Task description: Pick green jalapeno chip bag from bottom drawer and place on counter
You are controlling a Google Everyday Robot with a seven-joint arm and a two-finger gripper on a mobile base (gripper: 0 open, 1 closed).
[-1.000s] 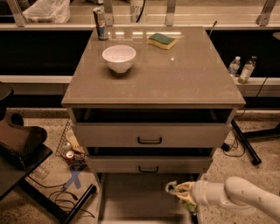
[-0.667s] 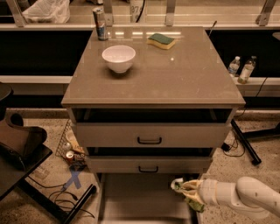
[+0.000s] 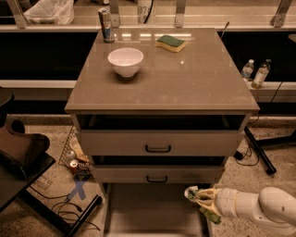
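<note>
Green chip bag (image 3: 193,193) in gripper (image 3: 205,203) by bottom drawer (image 3: 148,210)

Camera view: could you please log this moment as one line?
gripper holds green jalapeno chip bag | over bottom drawer, right | counter: no bag

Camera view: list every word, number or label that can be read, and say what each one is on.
"87", seemingly, partly cut off: white container behind the counter.
The can on the counter: print too blurred.
The green jalapeno chip bag, gripped by the gripper low right over the bottom drawer: print unreadable.
The water bottles: labels too small.
</note>
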